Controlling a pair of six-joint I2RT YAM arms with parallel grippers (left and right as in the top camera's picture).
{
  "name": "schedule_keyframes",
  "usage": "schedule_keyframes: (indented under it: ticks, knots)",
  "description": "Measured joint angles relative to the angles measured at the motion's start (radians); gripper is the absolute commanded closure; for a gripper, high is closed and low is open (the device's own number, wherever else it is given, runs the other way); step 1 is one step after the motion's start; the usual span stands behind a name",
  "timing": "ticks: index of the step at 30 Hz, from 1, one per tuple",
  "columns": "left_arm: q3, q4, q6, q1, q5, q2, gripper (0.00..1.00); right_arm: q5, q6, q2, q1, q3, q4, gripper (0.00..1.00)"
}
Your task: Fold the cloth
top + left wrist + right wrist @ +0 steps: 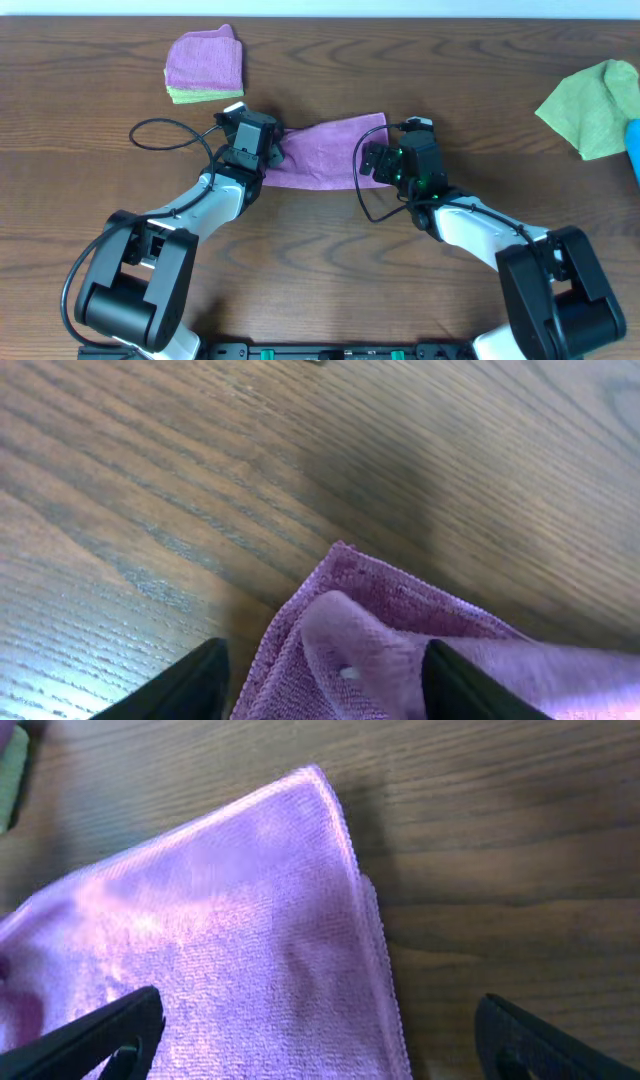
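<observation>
Left gripper (325, 695) stands open at the near edge of its wrist view. Its two dark fingers (190, 685) are spread apart, and a rumpled corner of the cloth (400, 650) lies between them. One finger shows bare wood between itself and the fabric. The other sits right against the lilac folds, though I cannot tell whether it touches them. Nothing is pinched.

Right gripper (320, 1040) is open too, its jaws set very wide. One fingertip hangs over the cloth (230, 940) and the other over bare wood beside the hemmed edge. Two layers show there, the upper hem lying just inside the lower one.

From overhead, the cloth (325, 150) lies flat on the table (320, 240) as a folded, slightly slanted strip at mid-table. The left gripper (262, 142) is at its left end and the right gripper (372, 160) is at its right end. A black cable (160, 135) loops out beside the left arm, and another curls beside the right one.

Farther back on the left sits a small stack of folded cloths (205, 65), purple on top of green, well apart from the strip. Far to the right lies a crumpled lime-green cloth (595, 105), with a blue object (634, 150) just beside it at the frame's edge, too cut off to identify.
</observation>
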Motion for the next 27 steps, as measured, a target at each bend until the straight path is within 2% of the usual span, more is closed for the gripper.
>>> schedule_keyframes:
  ticks: [3, 6, 8, 10, 13, 15, 17, 21, 27]
  knots:
    - [0.0, -0.001, 0.0, 0.0, 0.0, 0.0, 0.41, -0.002, 0.0, 0.0, 0.0, 0.0, 0.005, 0.01]
    - [0.0, -0.001, 0.0, 0.0, 0.0, 0.0, 0.39, -0.002, 0.0, 0.0, 0.0, 0.0, 0.023, 0.01]
    - [0.0, -0.002, 0.0, 0.0, 0.0, 0.0, 0.34, -0.002, 0.0, 0.0, 0.0, 0.0, 0.029, 0.01]
    - [0.0, -0.006, 0.0, 0.0, 0.0, 0.0, 0.34, -0.002, 0.0, 0.0, 0.0, 0.0, 0.034, 0.01]
    - [0.0, -0.008, 0.005, 0.0, -0.004, 0.0, 0.26, -0.002, 0.0, 0.0, 0.0, 0.0, 0.042, 0.01]
    - [0.0, -0.008, 0.013, 0.0, -0.008, 0.0, 0.25, -0.002, 0.0, 0.0, 0.0, 0.0, 0.042, 0.01]
    - [0.0, -0.017, 0.024, 0.0, -0.015, 0.0, 0.15, -0.002, 0.0, 0.0, -0.001, 0.0, 0.042, 0.01]
    - [0.0, -0.069, 0.053, 0.009, -0.021, -0.024, 0.02, -0.002, 0.0, -0.001, -0.004, 0.009, -0.006, 0.01]
    - [0.0, -0.167, 0.061, 0.059, -0.023, -0.167, 0.05, -0.007, -0.007, -0.001, -0.015, 0.011, -0.078, 0.01]
